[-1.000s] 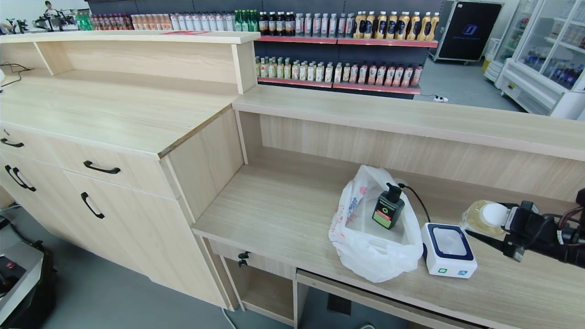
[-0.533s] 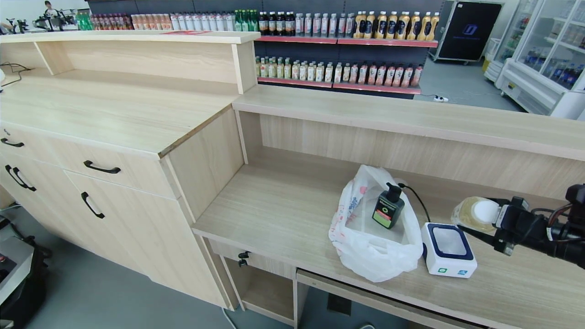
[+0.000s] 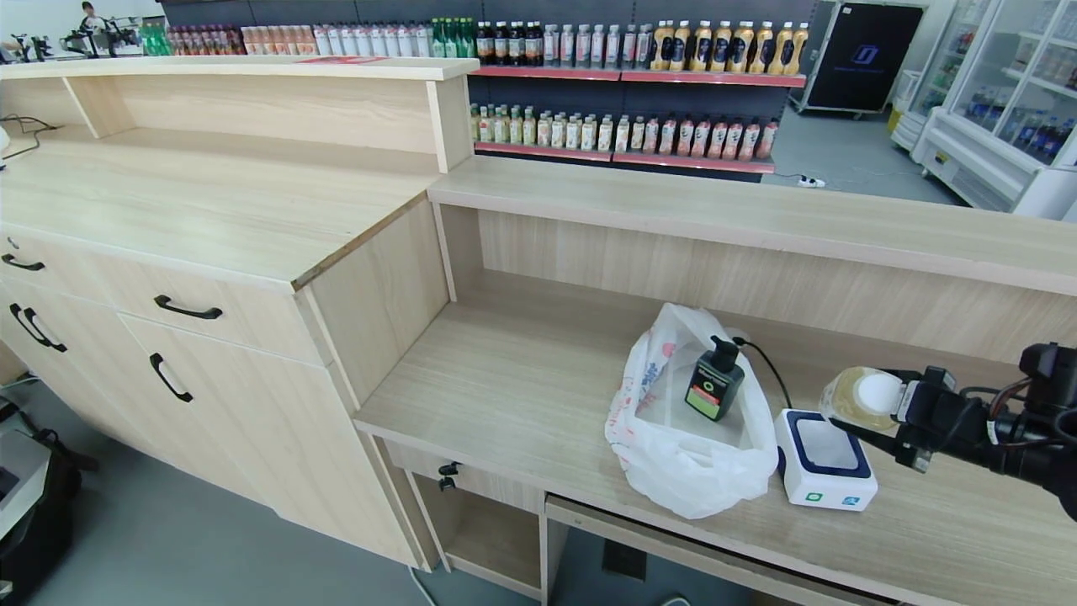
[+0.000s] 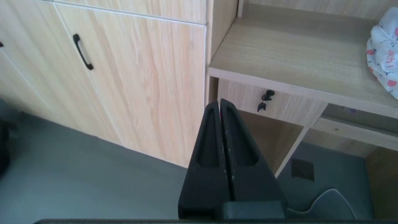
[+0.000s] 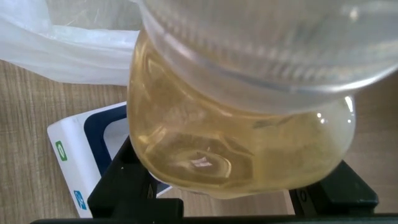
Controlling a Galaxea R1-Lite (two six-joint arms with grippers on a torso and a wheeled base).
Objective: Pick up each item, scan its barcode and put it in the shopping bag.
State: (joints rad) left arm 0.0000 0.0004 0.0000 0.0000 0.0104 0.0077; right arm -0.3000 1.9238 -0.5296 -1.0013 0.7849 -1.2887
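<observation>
My right gripper [image 3: 875,404] is shut on a clear bottle of yellowish liquid with a white cap [image 3: 860,396], held sideways just right of and above the white, blue-rimmed barcode scanner [image 3: 823,459]. In the right wrist view the bottle [image 5: 242,137] hangs over the scanner [image 5: 84,158], with the bag's plastic [image 5: 68,46] beyond. The white shopping bag [image 3: 686,459] stands open left of the scanner, with a dark pump bottle [image 3: 714,383] upright inside. My left gripper [image 4: 221,134] is shut and empty, low beside the cabinet, above the floor.
The scanner's black cable [image 3: 770,366] runs back behind the bag. A raised ledge [image 3: 757,210] backs the wooden counter [image 3: 505,396]. A taller cabinet with black handles [image 3: 185,311] stands to the left. Drink shelves [image 3: 623,76] line the back.
My right gripper has carried the bottle leftward, closer to the scanner. The bag, pump bottle and scanner have not moved.
</observation>
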